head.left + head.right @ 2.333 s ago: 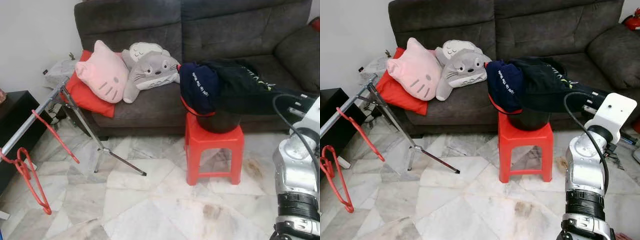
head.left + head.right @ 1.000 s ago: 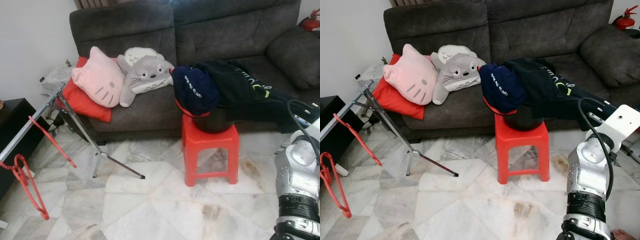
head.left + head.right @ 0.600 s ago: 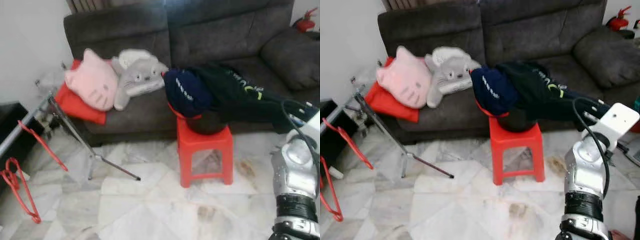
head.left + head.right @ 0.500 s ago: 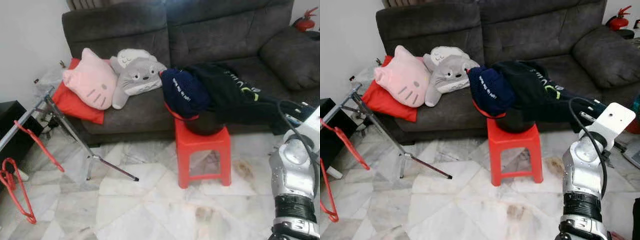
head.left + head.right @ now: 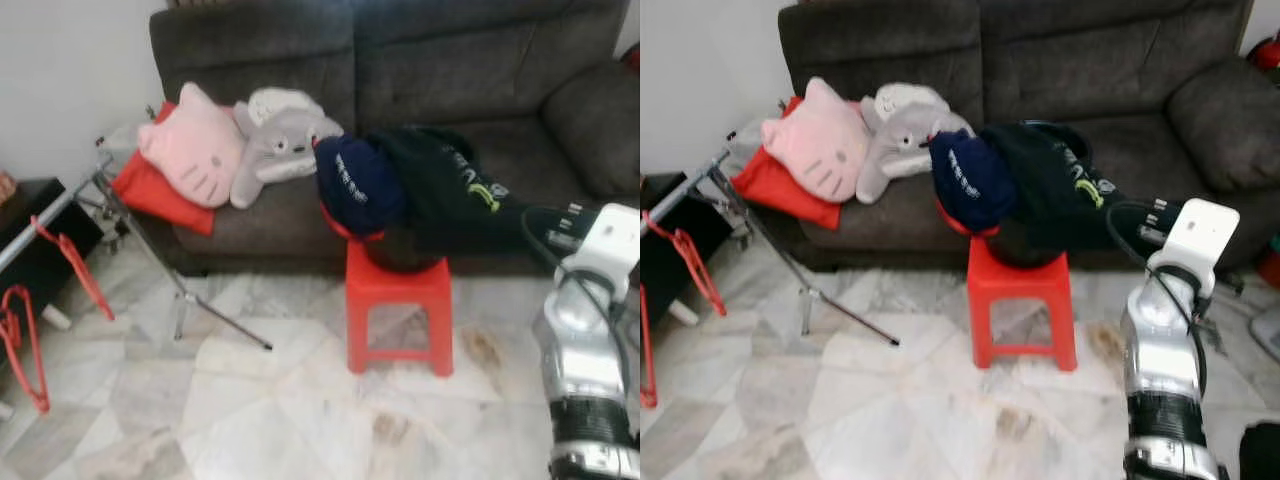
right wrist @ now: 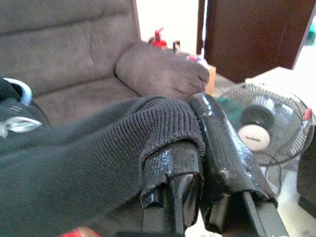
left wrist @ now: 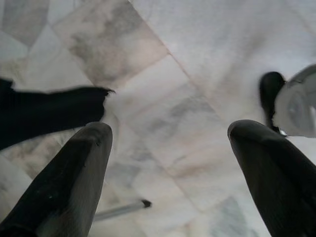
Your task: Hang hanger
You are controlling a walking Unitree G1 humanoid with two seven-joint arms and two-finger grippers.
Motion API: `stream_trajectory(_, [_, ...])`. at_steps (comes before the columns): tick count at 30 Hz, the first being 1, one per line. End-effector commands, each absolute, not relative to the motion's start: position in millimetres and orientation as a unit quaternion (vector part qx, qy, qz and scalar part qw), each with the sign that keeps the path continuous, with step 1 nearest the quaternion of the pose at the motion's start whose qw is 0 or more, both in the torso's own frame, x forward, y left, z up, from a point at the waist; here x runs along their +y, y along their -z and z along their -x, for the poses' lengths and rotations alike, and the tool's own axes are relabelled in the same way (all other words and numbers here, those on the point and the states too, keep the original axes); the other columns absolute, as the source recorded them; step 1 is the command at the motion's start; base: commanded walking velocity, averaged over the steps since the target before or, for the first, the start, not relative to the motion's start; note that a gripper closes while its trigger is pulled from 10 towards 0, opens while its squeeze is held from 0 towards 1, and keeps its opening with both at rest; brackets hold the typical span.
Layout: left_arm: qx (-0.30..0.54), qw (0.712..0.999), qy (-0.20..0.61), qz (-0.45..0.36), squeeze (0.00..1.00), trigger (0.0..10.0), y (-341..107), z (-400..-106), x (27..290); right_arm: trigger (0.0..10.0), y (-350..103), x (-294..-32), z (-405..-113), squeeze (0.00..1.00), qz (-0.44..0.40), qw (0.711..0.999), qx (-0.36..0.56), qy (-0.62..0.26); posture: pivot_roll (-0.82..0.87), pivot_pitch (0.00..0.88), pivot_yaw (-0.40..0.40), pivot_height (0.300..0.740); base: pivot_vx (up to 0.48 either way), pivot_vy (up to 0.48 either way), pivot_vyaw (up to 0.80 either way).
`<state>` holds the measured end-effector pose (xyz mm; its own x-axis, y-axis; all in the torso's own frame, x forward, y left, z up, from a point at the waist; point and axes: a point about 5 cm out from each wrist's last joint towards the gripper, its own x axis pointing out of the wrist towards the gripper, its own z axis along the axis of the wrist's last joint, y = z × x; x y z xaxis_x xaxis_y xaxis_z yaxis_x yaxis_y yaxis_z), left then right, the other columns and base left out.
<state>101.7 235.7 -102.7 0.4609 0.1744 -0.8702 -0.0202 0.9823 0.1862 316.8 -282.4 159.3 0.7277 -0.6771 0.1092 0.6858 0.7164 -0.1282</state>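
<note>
Landmark: your red stool [image 5: 398, 300] stands in front of the sofa [image 5: 450, 90], with a dark bucket on it draped in dark clothes [image 5: 425, 190].
Hangers: two red hangers [image 5: 25, 335] hang on a metal rack [image 5: 120, 215], well to the left of the stool (up on its rail, well above the floor).
Right gripper [image 6: 205, 148]: to the right of the stool, your fingers are closed on a knitted dark sleeve [image 6: 98, 148] that trails from the clothes pile.
Left gripper [image 7: 168, 163]: fingers spread wide and holding nothing, pointing down at the marble floor [image 7: 163, 118].
Cushions: a pink cat cushion [image 5: 195, 145] and a grey plush [image 5: 280, 140] sit on the sofa, left of the stool.
</note>
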Motion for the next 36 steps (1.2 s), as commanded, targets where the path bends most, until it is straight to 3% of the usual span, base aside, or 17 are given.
stream_trajectory(1, [0.523, 0.846, -0.059, -0.083, 0.0, 10.0, 102, -98, 242, 10.0, -166, -277, -320, 0.0, 0.082, 0.929, -0.036, 0.358, -0.2, 0.0, 0.177, 0.74, 0.0, -0.27, 0.0])
stream_trajectory(15, [0.524, 0.847, -0.071, -0.063, 0.0, 10.0, 107, -93, 229, 10.0, -166, -276, -312, 0.0, 0.148, 0.941, -0.01, 0.304, -0.25, 0.0, 0.061, 0.74, 0.0, -0.132, 0.0])
stream_trajectory(21, [0.524, 0.847, -0.078, -0.055, 0.0, 10.0, 108, -91, 225, 10.0, -168, -276, -312, 0.0, 0.164, 0.941, -0.008, 0.295, -0.25, 0.0, 0.056, 0.74, 0.0, 0.0, 0.0])
stream_trajectory(22, [0.523, 0.847, -0.085, -0.046, 0.0, 10.0, 109, -90, 222, 10.0, -169, -275, -312, 0.0, 0.174, 0.944, -0.007, 0.281, -0.27, 0.0, 0.0, 0.74, 0.0, 0.0, 0.0])
stream_trajectory(31, [0.518, 0.849, -0.103, -0.022, 0.0, 10.0, 111, -88, 211, 10.0, -174, -268, -317, 0.0, 0.204, 0.949, -0.006, 0.242, -0.26, 0.0, -0.02, 0.74, 0.0, 0.0, 0.0])
stream_trajectory(36, [0.515, 0.85, -0.11, -0.022, 0.0, 10.0, 110, -89, 212, 10.0, -161, -279, -306, 0.0, 0.175, 0.941, 0.019, 0.287, -0.27, 0.0, 0.003, 0.74, 0.0, 0.0, 0.0])
